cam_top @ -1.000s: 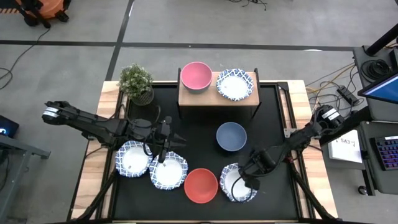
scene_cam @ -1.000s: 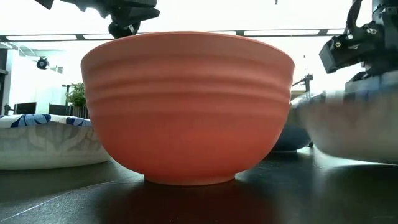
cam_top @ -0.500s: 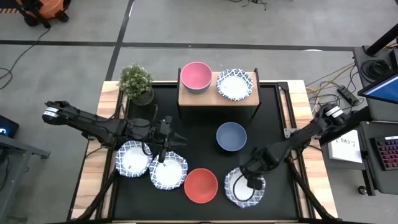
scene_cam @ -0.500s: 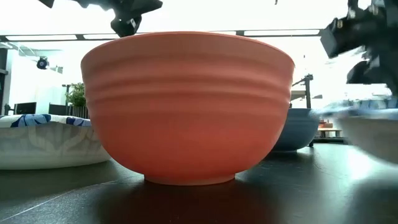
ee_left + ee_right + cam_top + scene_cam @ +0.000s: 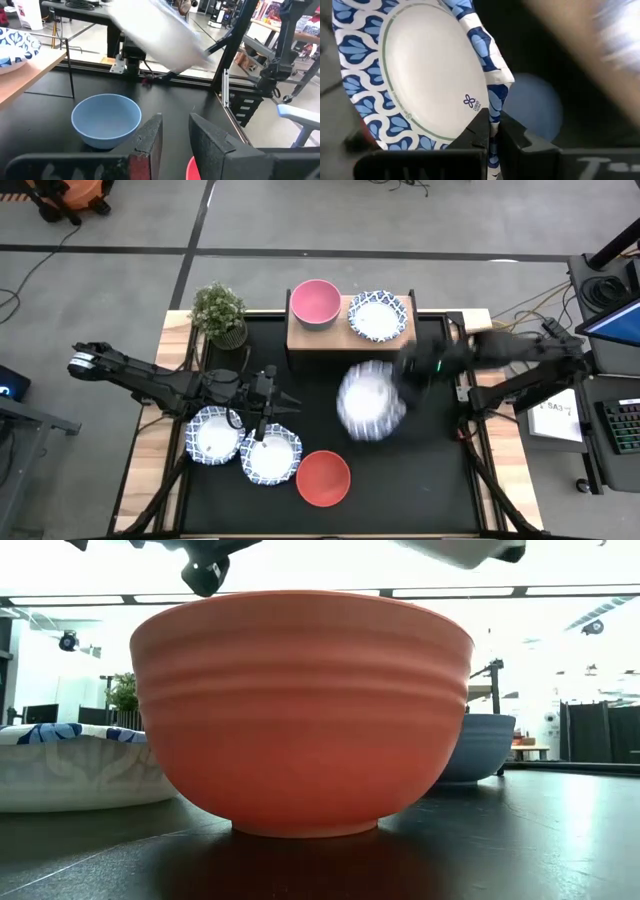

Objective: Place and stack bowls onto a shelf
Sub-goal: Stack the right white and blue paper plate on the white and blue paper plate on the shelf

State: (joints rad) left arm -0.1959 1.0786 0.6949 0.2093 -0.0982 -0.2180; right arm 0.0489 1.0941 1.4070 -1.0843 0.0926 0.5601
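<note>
Fingers of the left gripper (image 5: 277, 402) stand slightly apart, empty, above two patterned bowls (image 5: 213, 436) on the table's (image 5: 440, 480) left. Only the right wrist view shows the right gripper (image 5: 492, 131) pinching a patterned bowl's rim (image 5: 495, 85) between its fingers; from above, that lifted bowl (image 5: 370, 402) blurs over the blue bowl (image 5: 106, 120). On the shelf (image 5: 345, 336) sit a pink bowl (image 5: 315, 302) and another patterned bowl (image 5: 377, 315). A red bowl (image 5: 323, 478) rests in front.

The red bowl (image 5: 302, 710) looks smooth, matt plastic with faint ridges. The patterned bowl (image 5: 420, 75) looks like thin paper. The shelf (image 5: 350, 338) top is light wood; the desk (image 5: 440, 480) mat is matt black.
</note>
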